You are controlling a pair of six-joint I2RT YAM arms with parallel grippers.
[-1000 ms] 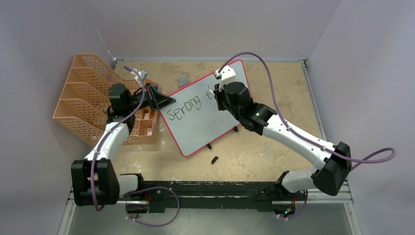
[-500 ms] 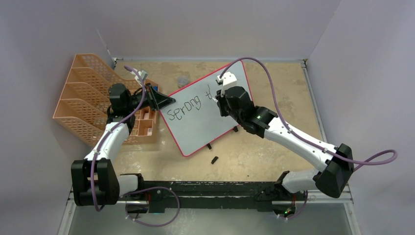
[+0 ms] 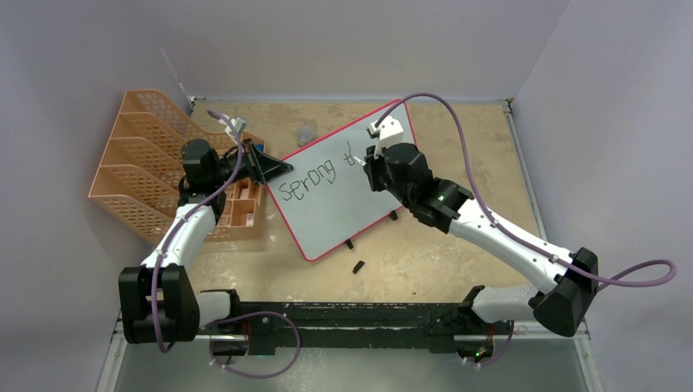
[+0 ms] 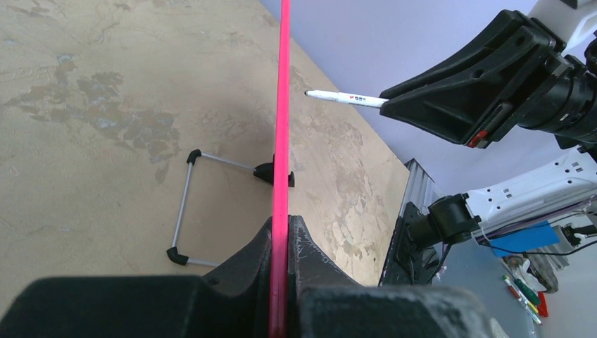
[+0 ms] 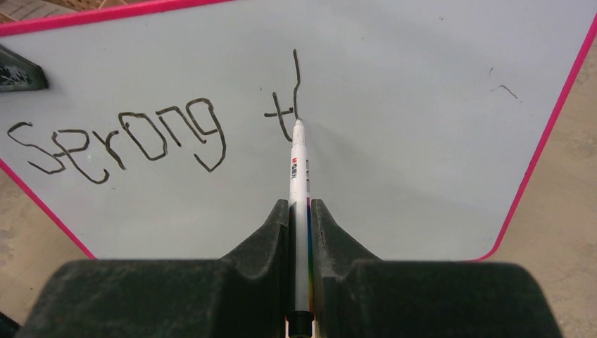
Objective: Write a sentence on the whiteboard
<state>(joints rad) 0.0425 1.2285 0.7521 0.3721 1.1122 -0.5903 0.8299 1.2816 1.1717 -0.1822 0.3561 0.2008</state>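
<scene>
The whiteboard [image 3: 335, 214], pale with a red-pink frame, stands tilted in the middle of the table. The sentence [image 3: 308, 179] on it reads "Strong t" plus one tall stroke [image 5: 296, 77]. My left gripper [image 3: 278, 169] is shut on the board's left frame edge [image 4: 282, 141], its jaws pinching the frame [image 4: 281, 236]. My right gripper [image 3: 370, 163] is shut on a white marker [image 5: 298, 169]. The marker's tip is just off the board near the foot of the tall stroke, just right of the "t". The marker also shows in the left wrist view [image 4: 346, 98].
An orange mesh file rack [image 3: 135, 163] and a small orange organizer [image 3: 242, 206] stand left of the board. A black marker cap [image 3: 358, 266] lies on the table in front of it. The board's wire foot [image 4: 184, 204] rests behind it. The arms' rail [image 3: 351, 314] runs along the near edge.
My right gripper has shifted slightly right and down along the board with the marker, drawing a tall stroke beside the "t". The left arm and the board have not moved.
</scene>
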